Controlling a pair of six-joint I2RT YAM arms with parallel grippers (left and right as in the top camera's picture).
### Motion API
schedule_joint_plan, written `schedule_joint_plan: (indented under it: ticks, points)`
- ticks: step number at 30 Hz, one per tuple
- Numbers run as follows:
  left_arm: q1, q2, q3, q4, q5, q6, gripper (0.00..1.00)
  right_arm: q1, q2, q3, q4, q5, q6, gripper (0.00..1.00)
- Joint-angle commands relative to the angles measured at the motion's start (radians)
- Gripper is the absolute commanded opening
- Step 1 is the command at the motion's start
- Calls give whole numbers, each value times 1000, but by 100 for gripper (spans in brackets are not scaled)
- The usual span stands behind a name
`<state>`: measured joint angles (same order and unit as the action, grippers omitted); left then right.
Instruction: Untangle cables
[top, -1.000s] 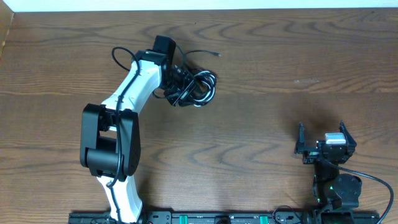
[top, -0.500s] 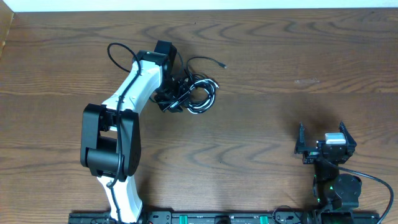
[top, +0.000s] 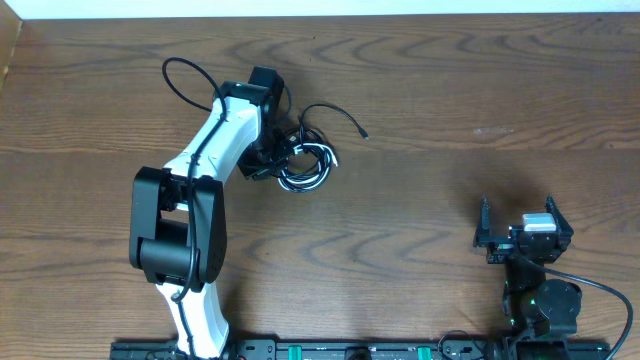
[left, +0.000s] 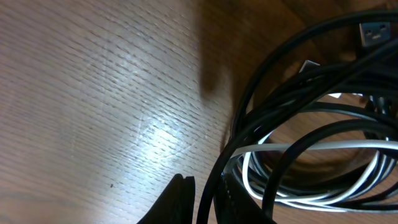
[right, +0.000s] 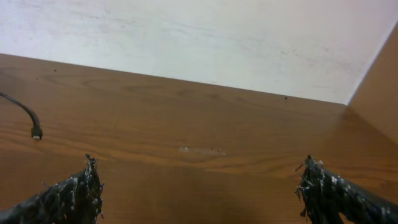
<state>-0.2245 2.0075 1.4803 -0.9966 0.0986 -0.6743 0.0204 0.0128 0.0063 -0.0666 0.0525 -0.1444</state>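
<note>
Overhead: the cables (top: 305, 165) lie bundled on the desk (top: 450, 100), with the left pincer (top: 268, 160) touching the bundle's edge and the right pincer (top: 517, 205) well apart from it. Left wrist: the left pincer (left: 208, 194) is nearly closed on one black strand of the cables (left: 298, 149). Right wrist: the right pincer (right: 199, 171) gapes wide, empty.
</note>
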Motion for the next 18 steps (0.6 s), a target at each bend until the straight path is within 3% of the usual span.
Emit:
schedule_joint_plan:
  ticks: [1,8,17,18]
  points:
    - [0,13,-1,-9,-47,17,19,-6,0,0,-4,8,-14,99]
    - [0,13,-1,-9,-48,18,19,-6,0,0,-4,8,-14,99]
    - [0,13,-1,17,-48,111,18,-6,0,0,-4,8,-14,99]
    - [0,13,-1,23,-48,119,15,-6,0,0,-4,8,-14,99]
